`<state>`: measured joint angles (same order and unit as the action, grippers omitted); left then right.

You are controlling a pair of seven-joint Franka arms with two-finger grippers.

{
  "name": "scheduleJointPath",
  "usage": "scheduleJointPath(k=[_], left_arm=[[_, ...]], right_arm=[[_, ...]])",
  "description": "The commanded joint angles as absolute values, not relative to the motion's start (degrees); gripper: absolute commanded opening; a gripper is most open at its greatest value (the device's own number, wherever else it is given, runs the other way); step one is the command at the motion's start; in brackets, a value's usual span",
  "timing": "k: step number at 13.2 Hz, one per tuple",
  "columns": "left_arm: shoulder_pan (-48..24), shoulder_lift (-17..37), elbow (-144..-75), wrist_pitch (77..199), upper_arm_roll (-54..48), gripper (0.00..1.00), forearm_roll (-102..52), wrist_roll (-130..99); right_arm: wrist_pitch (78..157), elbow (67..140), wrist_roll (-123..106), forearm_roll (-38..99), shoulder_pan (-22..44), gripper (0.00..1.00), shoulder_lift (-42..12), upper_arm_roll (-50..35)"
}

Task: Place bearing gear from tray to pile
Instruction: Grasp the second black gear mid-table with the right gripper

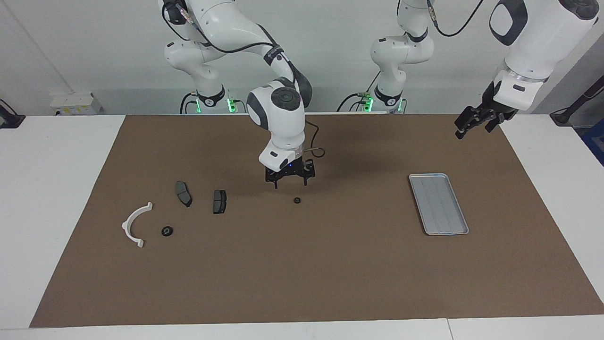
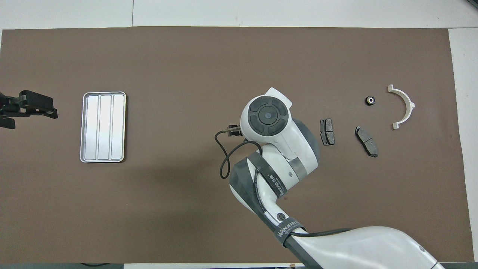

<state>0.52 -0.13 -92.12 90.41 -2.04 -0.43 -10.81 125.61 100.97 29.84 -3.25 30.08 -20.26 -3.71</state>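
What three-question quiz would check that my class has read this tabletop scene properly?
1. True or false: the tray is empty.
2. The right tool hangs open over: A the tray; B the middle of the brown mat, by a small black gear; C bare white table.
3. How many gears lie on the mat?

Key: 1 true. 2 B. 3 two; the second gear lies beside the white bracket.
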Motion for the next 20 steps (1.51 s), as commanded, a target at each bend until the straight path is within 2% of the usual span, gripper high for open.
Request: scheduleJointPath(k=[1, 6, 12, 20], left_arm=[[0.7, -2.2, -94.75, 91.76, -2.37, 1.0, -1.05, -9.84], [0.62, -2.11, -94.75, 91.85, -2.46, 1.0, -1.05, -9.76], [0.44, -2.2, -94.75, 91.41, -2.64, 1.0, -1.05, -10.11], [0.44, -2.29, -94.92, 91.41, -2.55, 1.0, -1.05, -10.28]], right_arm=[[128.84, 102.22, 29.89, -2.29, 30.06, 1.0, -21.61, -4.04], [133.5, 102.92, 29.01, -2.29, 29.62, 1.0, -25.31, -3.96], [135.09, 106.52, 24.34, -2.29, 27.51, 0.99, -25.14, -3.96], [137.81, 106.0, 25.57, -2.11, 28.21, 0.99, -26.89, -4.04]])
